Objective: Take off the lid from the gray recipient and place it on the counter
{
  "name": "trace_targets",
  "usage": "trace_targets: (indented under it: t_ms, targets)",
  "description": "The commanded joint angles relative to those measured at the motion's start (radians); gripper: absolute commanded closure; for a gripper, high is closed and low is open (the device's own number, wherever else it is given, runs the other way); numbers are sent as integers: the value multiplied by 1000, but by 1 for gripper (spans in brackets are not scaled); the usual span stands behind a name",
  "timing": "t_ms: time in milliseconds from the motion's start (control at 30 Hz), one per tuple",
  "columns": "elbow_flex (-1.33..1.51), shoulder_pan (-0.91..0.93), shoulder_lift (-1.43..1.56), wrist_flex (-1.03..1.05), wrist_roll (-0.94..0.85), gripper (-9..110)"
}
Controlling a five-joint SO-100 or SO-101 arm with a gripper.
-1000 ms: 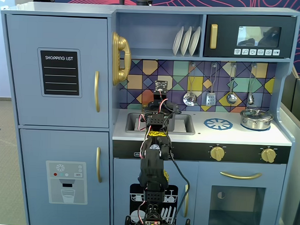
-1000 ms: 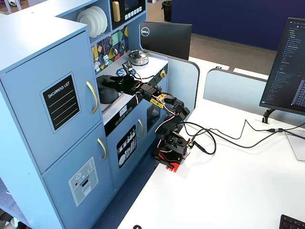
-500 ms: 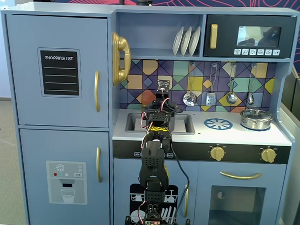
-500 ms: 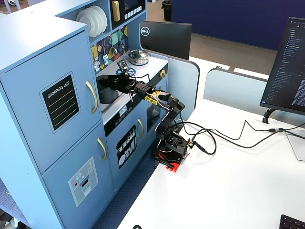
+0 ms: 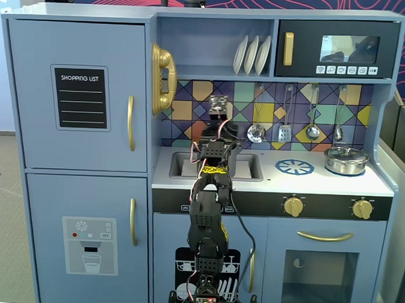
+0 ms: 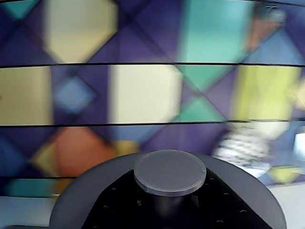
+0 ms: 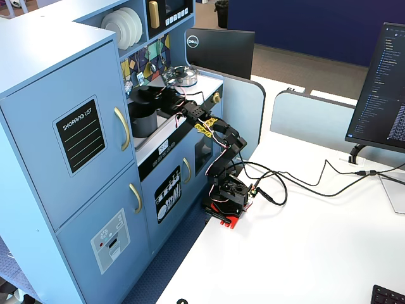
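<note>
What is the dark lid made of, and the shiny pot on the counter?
The lid looks like matte gray plastic or painted wood: dull, no glints, though the wrist view is blurry. The silver pot looks like polished metal: bright reflections on its wall. Its lid may be glass; too small to tell.

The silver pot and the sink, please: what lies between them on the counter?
Only the blue burner mark lies between sink and silver pot; the counter there is otherwise bare, as a fixed view shows.
</note>
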Motion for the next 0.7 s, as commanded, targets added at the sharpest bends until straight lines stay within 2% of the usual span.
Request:
trace_targets:
  t_ms: [0,167,267,533,667]
  targets:
    - [-17,149,98,12,23,102]
    - [106,310,107,-52,29,102]
    - [210,367,55,-207,28,102]
    - [255,436,-196,-442,35,102]
    - [245,445,-272,-476,48,102]
